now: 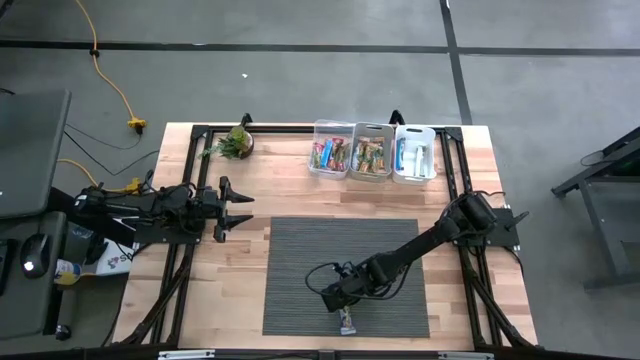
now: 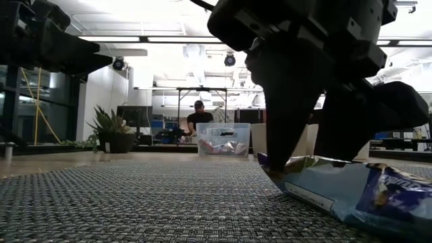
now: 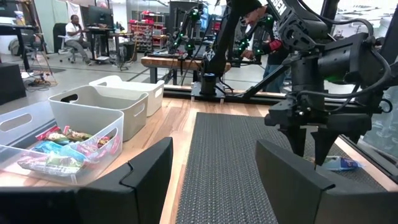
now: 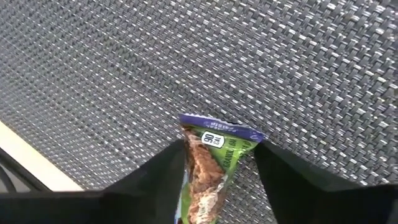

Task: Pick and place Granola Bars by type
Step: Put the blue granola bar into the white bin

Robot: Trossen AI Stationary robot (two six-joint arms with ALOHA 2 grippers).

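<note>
The right end effector [image 4: 217, 168] straddles a granola bar [image 4: 208, 165] on the mat [image 1: 300, 260], fingers not visibly clamped.

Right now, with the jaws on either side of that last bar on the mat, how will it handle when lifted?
The granola bar lies flat, so it won't roll. Its glossy wrapper looks slippery, and its loose end may crumple or flop. The right gripper straddles it; probably light.
</note>
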